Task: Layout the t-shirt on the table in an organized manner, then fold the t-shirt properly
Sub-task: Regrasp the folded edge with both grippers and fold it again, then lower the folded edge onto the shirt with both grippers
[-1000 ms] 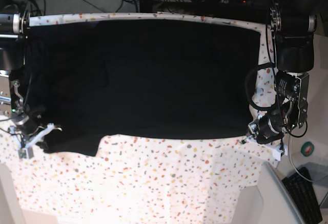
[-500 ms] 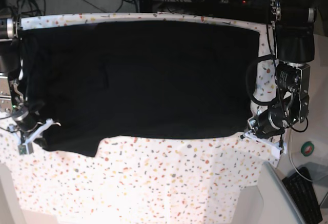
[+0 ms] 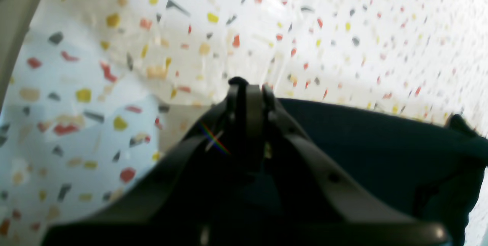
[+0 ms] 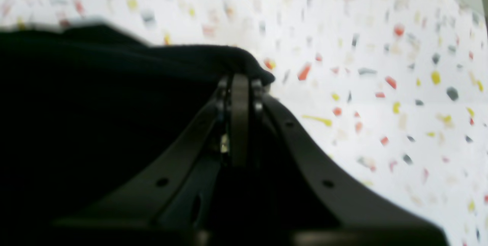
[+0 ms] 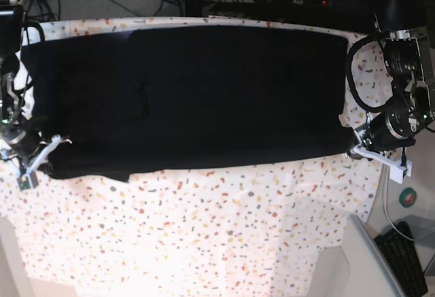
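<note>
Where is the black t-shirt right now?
In the base view the t-shirt lies spread across the table's far half, between both grippers.

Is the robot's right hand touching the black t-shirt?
Touching. In the right wrist view, the right gripper has its fingers closed on a fold of the t-shirt, which bunches over their tips above the table.

One t-shirt is lying on one table. Two grippers are showing: one left gripper and one right gripper. One keyboard is showing at the corner. One round green-centred button is sitting just beside the table.
</note>
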`<state>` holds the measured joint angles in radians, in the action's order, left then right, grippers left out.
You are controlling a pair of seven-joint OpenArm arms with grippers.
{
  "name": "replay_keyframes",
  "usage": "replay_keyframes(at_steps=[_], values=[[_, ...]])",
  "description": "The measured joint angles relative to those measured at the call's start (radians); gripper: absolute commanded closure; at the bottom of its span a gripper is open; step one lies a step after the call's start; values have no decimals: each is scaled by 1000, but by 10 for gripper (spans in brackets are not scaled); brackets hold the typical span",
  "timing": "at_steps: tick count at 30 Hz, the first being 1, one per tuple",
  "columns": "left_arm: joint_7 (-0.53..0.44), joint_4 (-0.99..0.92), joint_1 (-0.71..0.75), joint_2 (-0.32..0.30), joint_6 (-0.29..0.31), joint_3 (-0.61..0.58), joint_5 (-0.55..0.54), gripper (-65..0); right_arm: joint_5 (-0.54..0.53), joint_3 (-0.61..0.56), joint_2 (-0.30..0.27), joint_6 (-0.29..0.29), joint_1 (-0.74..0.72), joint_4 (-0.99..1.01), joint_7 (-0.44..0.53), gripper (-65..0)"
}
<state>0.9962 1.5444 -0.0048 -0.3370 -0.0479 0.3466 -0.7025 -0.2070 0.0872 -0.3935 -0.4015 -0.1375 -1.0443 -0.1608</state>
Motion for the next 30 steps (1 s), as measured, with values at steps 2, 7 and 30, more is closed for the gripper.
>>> replay_keyframes(at_steps=[2, 7, 30], values=[[4, 35, 37, 2, 0, 0, -2, 0, -4, 29, 0, 0, 40, -74, -67, 0], [4, 96, 118, 1, 1, 2, 5, 0, -5, 88, 26, 0, 142, -220, -192, 0], [-7, 139, 310, -11, 3, 2, 13, 0, -5, 187, 142, 1, 420, -426, -337, 0]])
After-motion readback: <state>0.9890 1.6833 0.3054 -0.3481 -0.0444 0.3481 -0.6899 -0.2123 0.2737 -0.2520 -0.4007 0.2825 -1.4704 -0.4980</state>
